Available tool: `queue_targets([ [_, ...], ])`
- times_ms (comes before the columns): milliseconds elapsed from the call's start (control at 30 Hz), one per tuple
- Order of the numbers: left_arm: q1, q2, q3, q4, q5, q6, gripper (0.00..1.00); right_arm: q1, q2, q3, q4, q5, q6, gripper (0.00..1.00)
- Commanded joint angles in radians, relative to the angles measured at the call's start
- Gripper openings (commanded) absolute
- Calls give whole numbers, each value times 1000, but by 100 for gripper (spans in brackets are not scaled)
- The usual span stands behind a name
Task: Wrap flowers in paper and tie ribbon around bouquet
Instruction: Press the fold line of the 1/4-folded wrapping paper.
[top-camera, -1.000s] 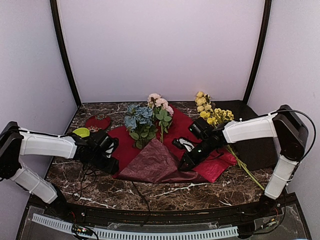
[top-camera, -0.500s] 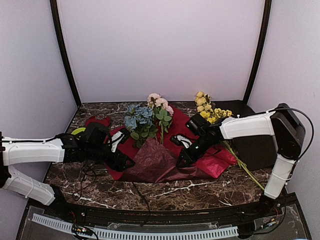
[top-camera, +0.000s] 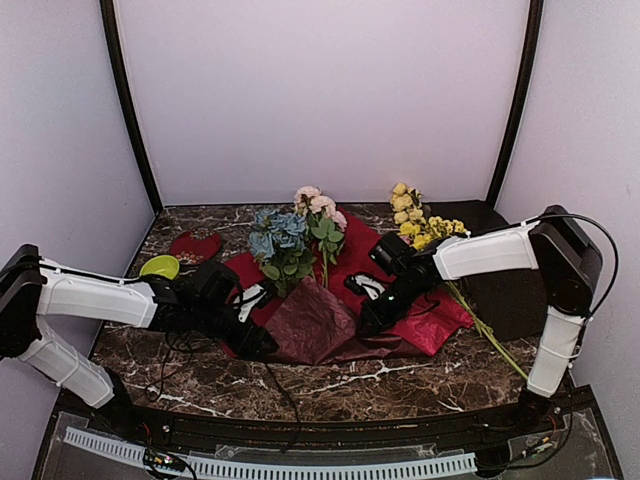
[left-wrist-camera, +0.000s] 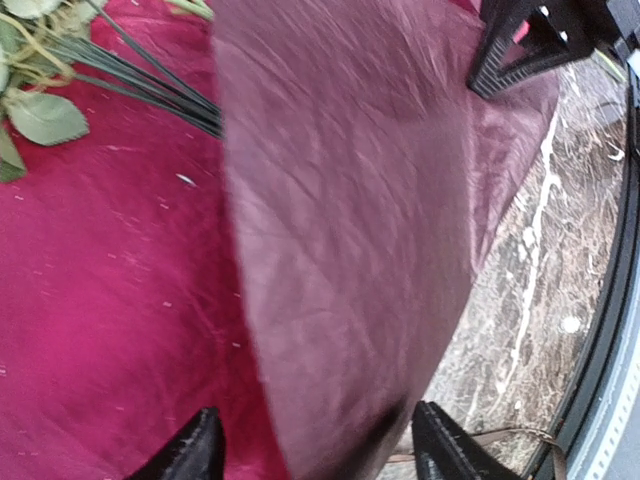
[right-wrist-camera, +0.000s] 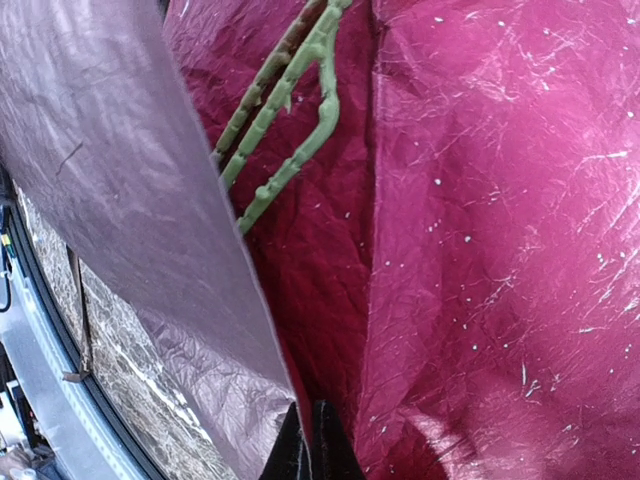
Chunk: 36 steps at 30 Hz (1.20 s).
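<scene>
The flowers (top-camera: 285, 242), blue, pink and white, lie on the red paper (top-camera: 345, 262) with their stems (left-wrist-camera: 150, 85) running under a folded burgundy flap (top-camera: 315, 322). My left gripper (top-camera: 262, 345) is at the flap's lower left corner. It is open, and its fingertips (left-wrist-camera: 190, 455) stand on either side of the flap's edge (left-wrist-camera: 340, 220). My right gripper (top-camera: 365, 322) is at the flap's right side, shut on the paper's edge (right-wrist-camera: 270, 330) beside the green stems (right-wrist-camera: 290, 110). The ribbon (top-camera: 283, 392), a thin dark strand, trails over the marble toward the front.
Yellow-blossomed stems (top-camera: 420, 225) lie at the back right, partly over a flat dark maroon sheet (top-camera: 512, 292). A red heart-shaped lump (top-camera: 195, 245) and a yellow-green bowl (top-camera: 160, 266) sit at the left. The table's front rail (left-wrist-camera: 610, 330) is close to the flap.
My left gripper has swung right and forward to the flap's lower left corner. The right gripper, still shut on the paper, has shifted only slightly.
</scene>
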Motion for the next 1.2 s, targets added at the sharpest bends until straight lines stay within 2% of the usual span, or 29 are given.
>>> queue_targets([
  [0,-10,21,-26,22,52,6,61,-12,-18,-3,26,35,42,0],
  [100,-12,39,-23,20,66,11,48,-12,-24,-20,40,36,57,0],
  [200,-12,60,-12,5,55,20,24,-13,-33,-26,35,51,60,0],
  [233,-12,70,-6,-1,48,24,14,-12,-37,-30,33,49,59,5],
  [300,-12,89,8,-14,31,28,1,-12,-51,-48,35,15,58,14],
  [400,-12,119,29,-37,-11,34,0,-12,-86,-106,50,-60,54,31],
  [467,-12,135,40,-51,-33,39,0,-12,-123,-153,48,-78,50,38],
  [600,-12,150,48,-57,-64,47,0,-15,-184,-233,41,-89,48,43],
  [700,-12,151,53,-55,-66,51,0,-16,-219,-279,68,-167,66,45],
  [767,-12,151,56,-60,-70,52,0,-16,-235,-306,92,-191,89,43],
  [800,-12,151,58,-66,-75,52,0,-16,-241,-320,99,-193,100,39],
  [900,-12,150,55,-83,-88,55,0,-17,-242,-358,107,-177,127,19],
  [1000,-12,148,48,-84,-98,40,0,-28,-242,-377,79,-116,150,5],
  [1067,-12,151,46,-85,-93,34,0,-43,-274,-397,73,-90,164,1],
  [1167,-12,168,51,-99,-98,15,0,-49,-267,-411,76,-81,179,0],
])
